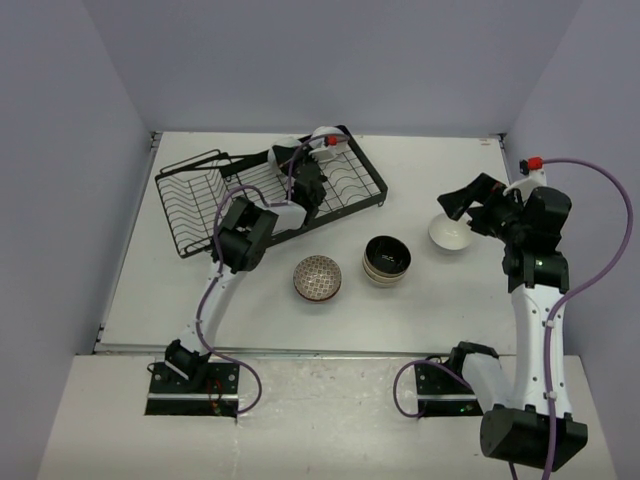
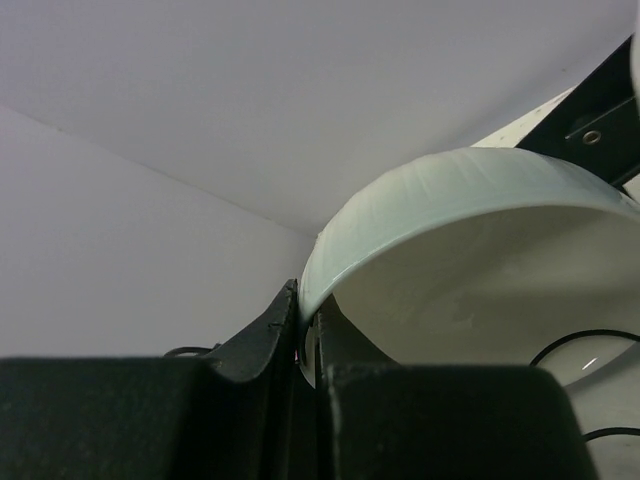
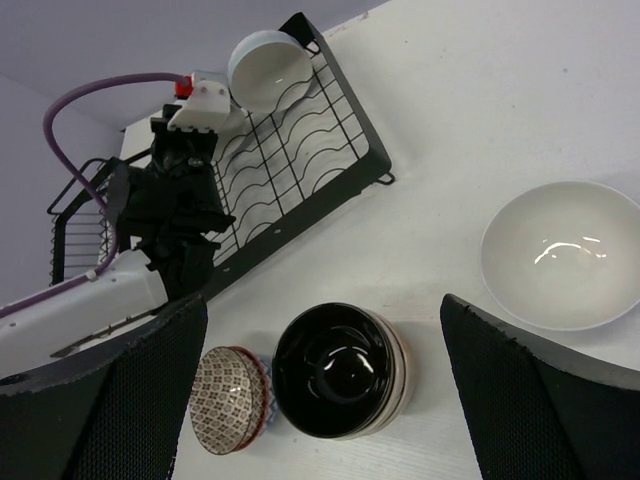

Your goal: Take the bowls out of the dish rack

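The black wire dish rack [image 1: 215, 195] lies at the back left. My left gripper [image 1: 306, 158] reaches over its tray end and is shut on the rim of a plain white bowl [image 1: 323, 139]. In the left wrist view the jaws [image 2: 305, 312] pinch that bowl's rim [image 2: 470, 190]. My right gripper [image 1: 458, 202] is open and empty, held above a white bowl [image 1: 450, 235] on the table. In the right wrist view [image 3: 320, 300] I also see a stack of tan bowls with dark insides [image 3: 340, 370]. Another white bowl [image 3: 268, 68] shows at the rack's far corner.
A patterned bowl [image 1: 317, 278] and the dark-inside stack [image 1: 386, 260] stand on the table in front of the rack. The white bowl on the table [image 3: 560, 255] is to their right. The rack's basket section [image 1: 195, 200] shows no bowls. Walls close in the table on three sides.
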